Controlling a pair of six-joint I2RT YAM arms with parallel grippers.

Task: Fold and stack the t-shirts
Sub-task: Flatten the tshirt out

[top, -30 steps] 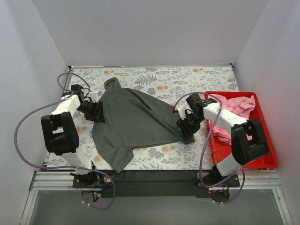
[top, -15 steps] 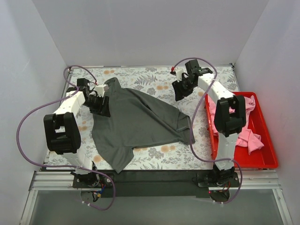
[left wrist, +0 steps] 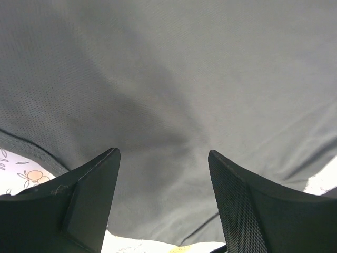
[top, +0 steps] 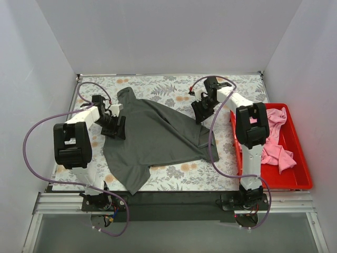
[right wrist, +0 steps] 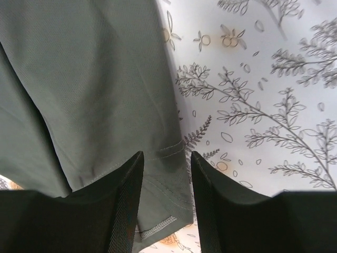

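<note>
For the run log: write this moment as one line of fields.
grey t-shirt: spread, unfolded | left fingers: open above it | right fingers: open above its hem | pink t-shirts: in red tray

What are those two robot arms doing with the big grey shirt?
They are busy with the grey t-shirt, which lies rumpled and unfolded on the flowery table cloth. The left fingers are open over its left side, and the right fingers are open over a hemmed edge on its right side. Neither pair holds any cloth. The pink t-shirts lie in the red tray.
</note>
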